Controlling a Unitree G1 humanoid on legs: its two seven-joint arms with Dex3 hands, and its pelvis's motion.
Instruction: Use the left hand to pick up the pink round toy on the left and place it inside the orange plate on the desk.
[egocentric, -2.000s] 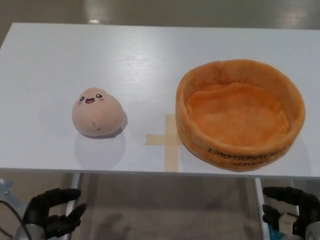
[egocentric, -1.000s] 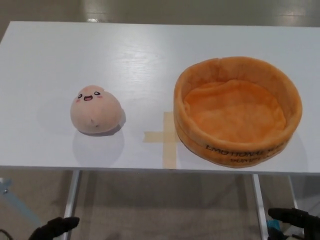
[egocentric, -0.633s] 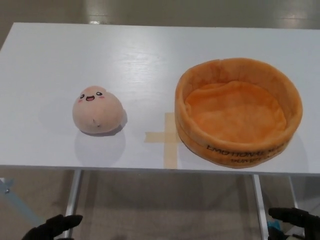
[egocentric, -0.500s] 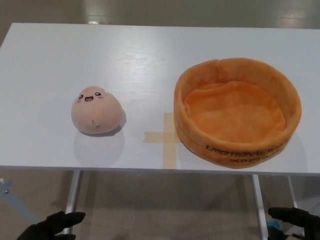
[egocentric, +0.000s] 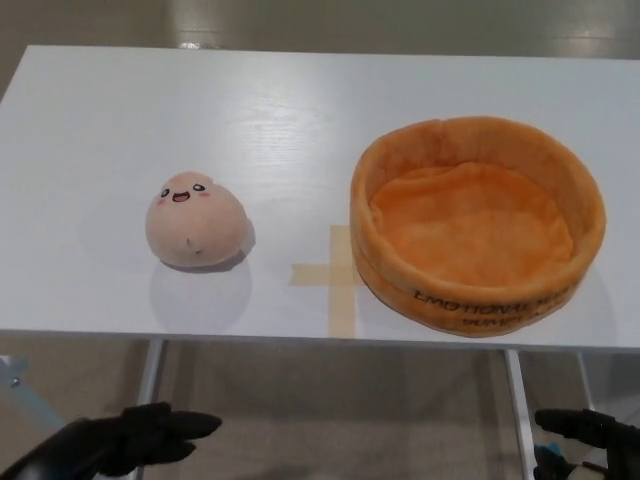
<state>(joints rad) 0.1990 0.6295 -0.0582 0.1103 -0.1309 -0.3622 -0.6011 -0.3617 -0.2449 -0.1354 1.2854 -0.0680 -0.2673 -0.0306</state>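
Toy waiting on the table.
Our left hand (egocentric: 115, 445) hangs open, empty, well below the pink toy (egocentric: 195, 222).

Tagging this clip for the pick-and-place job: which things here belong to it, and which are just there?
Belongs to the job:
pink round toy
orange plate
left robot hand

Just there:
tape cross
white desk
right robot hand

One pink round toy (egocentric: 195, 222), one orange plate (egocentric: 476, 227), one tape cross (egocentric: 335, 277).
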